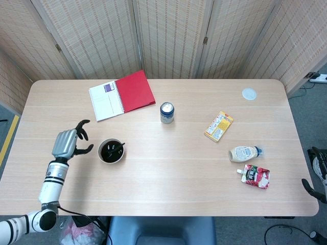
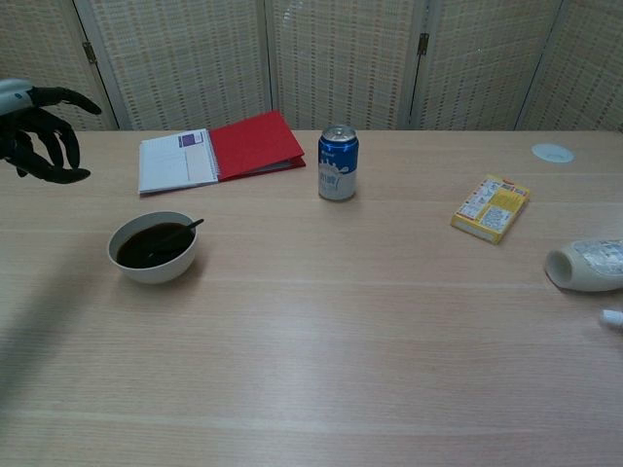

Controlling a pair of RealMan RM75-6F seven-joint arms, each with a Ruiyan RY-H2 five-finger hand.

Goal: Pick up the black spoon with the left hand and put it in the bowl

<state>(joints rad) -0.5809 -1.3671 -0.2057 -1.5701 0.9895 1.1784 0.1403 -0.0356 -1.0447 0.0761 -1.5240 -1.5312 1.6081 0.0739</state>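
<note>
Even, bright overhead light covers the table (image 1: 168, 168); both views are sharp, with a soft shadow at its left edge.

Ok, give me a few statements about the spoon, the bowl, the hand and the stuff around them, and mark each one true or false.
1. The spoon lies in the bowl. True.
2. The left hand holds the spoon. False: it holds nothing, its fingers are spread, and it is off to the left of the bowl.
3. The can stands upright. True.
4. The notebook is closed. False: it lies open, white page to the left, red cover to the right.
5. The yellow box sits inside the bowl. False: it lies on the table, to the right of the can.
</note>
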